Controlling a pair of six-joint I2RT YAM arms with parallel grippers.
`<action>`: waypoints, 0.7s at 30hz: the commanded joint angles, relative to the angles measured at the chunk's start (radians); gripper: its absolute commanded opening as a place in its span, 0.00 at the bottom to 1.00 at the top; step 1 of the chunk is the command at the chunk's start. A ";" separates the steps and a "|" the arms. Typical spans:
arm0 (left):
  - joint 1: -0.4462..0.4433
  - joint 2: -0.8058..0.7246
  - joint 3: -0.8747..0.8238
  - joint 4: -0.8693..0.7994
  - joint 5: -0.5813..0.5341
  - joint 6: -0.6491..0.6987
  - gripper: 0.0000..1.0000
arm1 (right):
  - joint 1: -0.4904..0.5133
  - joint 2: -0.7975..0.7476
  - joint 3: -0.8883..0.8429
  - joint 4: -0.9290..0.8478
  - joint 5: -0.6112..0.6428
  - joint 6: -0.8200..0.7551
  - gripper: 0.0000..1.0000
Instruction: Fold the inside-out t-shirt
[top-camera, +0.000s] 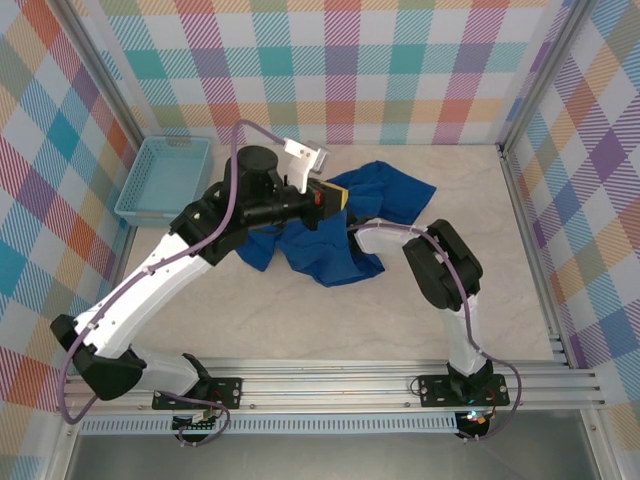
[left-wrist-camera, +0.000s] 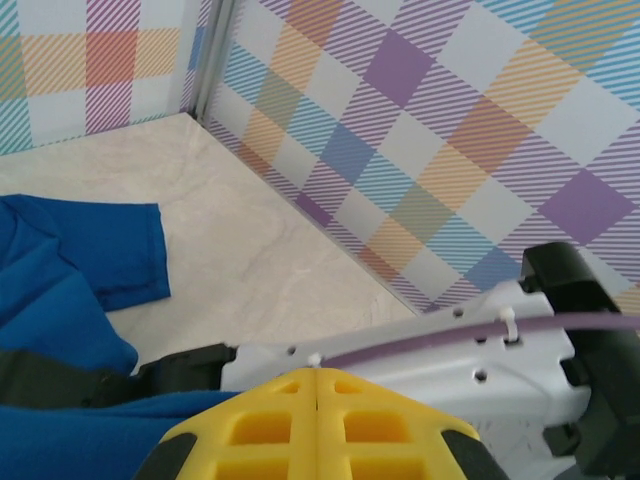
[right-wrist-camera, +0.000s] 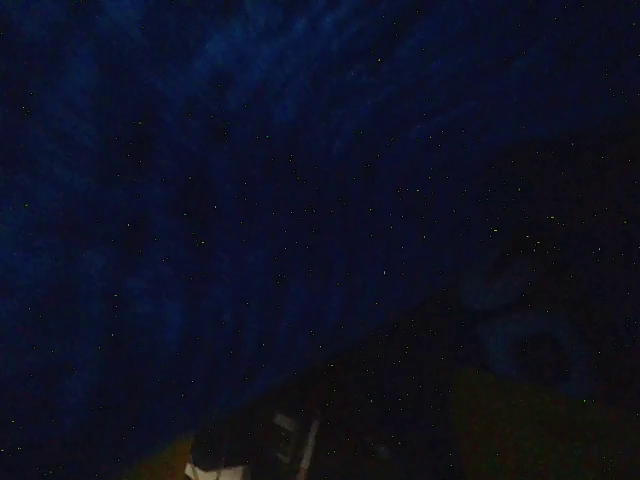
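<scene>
Lying crumpled at centre frame on the table (top-camera: 400, 330), the inside-out t-shirt (top-camera: 330, 255) covered the right fingers, which were partly open. The left fingers (left-wrist-camera: 270, 425) were pressed together.

The black-and-white left arm (top-camera: 150, 290) rises from its base well to the near left of the royal-blue cloth t-shirt (top-camera: 400, 190). It bends at the elbow and stretches across the shirt's left part. Its wrist lies level above the cloth, and the yellow-fingered left gripper (top-camera: 335, 195) sits over the shirt's middle with its jaws pressed together. The right arm (top-camera: 445, 265) stands to the near right of the shirt and folds sharply at its black elbow. Its white forearm reaches in at the shirt's right side. The right gripper is buried in cloth, its jaws partly open.
</scene>
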 joint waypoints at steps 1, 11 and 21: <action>-0.019 -0.016 0.113 0.027 0.037 0.034 0.00 | -0.007 0.074 0.091 -0.165 0.032 0.021 0.70; -0.020 -0.088 0.198 0.001 0.059 0.075 0.00 | -0.050 0.188 0.308 -0.338 0.038 0.013 0.78; -0.012 -0.103 -0.155 -0.077 -0.405 0.194 0.52 | -0.056 0.086 0.200 -0.245 -0.101 0.001 0.76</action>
